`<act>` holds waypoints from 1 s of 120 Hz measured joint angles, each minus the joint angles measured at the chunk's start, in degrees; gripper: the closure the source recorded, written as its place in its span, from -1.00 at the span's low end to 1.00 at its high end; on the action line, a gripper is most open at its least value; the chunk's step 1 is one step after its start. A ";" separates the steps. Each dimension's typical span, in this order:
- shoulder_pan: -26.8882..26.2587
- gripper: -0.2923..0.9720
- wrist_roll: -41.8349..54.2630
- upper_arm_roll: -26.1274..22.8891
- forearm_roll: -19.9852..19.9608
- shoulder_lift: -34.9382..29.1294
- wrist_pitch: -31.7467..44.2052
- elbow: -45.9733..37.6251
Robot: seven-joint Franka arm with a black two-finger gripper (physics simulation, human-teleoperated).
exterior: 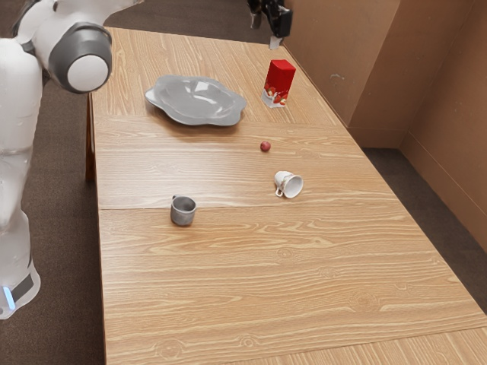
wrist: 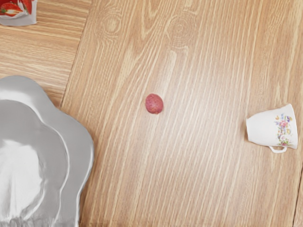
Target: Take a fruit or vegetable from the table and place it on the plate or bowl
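Observation:
A small red fruit (exterior: 265, 146) lies on the wooden table, to the exterior view's right of a grey scalloped plate (exterior: 195, 99) that holds nothing. My black gripper (exterior: 263, 34) hangs high above the table's far end, over the red box, open and holding nothing. In the wrist view the fruit (wrist: 154, 103) sits well below the hand, a short gap from the plate's wavy rim (wrist: 83, 151).
A red carton (exterior: 279, 82) stands near the table's far right edge, also seen as the carton (wrist: 16, 10) in the wrist view. A white floral cup (exterior: 289, 184) lies on its side near the fruit. A grey mug (exterior: 183, 210) stands upright mid-table. Brown walls rise at the right.

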 joint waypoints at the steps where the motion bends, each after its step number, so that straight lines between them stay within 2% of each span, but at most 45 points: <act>1: 0.99 -0.49 0.10 -0.01 -0.51 0.71 0.00 -0.20; 5: 4.30 -0.50 0.54 -0.04 -2.22 2.97 -0.01 -0.77; 10: 6.03 -0.50 1.08 -0.23 -3.76 4.50 -0.01 -1.08; 25: 5.22 -0.50 2.47 -0.68 -6.38 8.00 1.44 -3.01; 31: 4.80 -0.50 2.95 -1.42 -6.90 7.80 5.61 -9.94; 41: 7.29 -0.50 3.63 -3.03 -7.54 4.19 12.95 -22.23; 51: 8.34 -0.50 4.23 -4.70 -7.85 3.08 20.62 -27.97; 62: 15.96 -0.50 4.84 -14.13 -8.30 6.51 28.30 -28.80; 81: 24.09 -0.50 5.69 -24.44 -7.89 9.18 35.80 -28.64; 91: 25.40 -0.50 6.03 -26.29 -6.64 9.48 35.44 -28.13; 120: 25.75 -0.49 6.64 -27.96 0.04 11.66 27.31 -26.19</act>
